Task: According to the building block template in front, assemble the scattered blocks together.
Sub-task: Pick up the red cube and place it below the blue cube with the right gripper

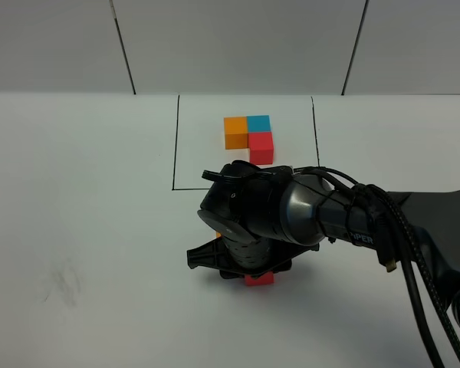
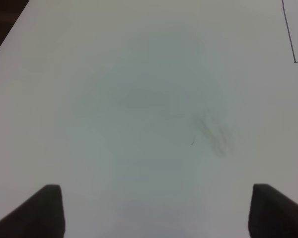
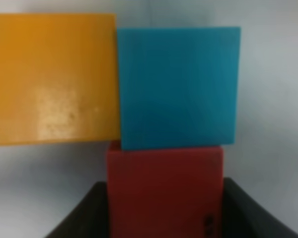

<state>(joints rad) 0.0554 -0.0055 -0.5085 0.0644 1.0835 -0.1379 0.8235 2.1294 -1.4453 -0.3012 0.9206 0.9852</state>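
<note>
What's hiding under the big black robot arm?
A red cube peeks out beneath the right arm. From above, the arm covers the rest. The wrist view shows an orange cube and a blue cube touching the red one, between the fingers.

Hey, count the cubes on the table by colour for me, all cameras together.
Orange cubes: 2, template, loose
Blue cubes: 2, template, loose
Red cubes: 2, template, loose
Total: 6

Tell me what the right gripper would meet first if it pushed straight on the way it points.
The red cube, which is already between its fingers.
</note>
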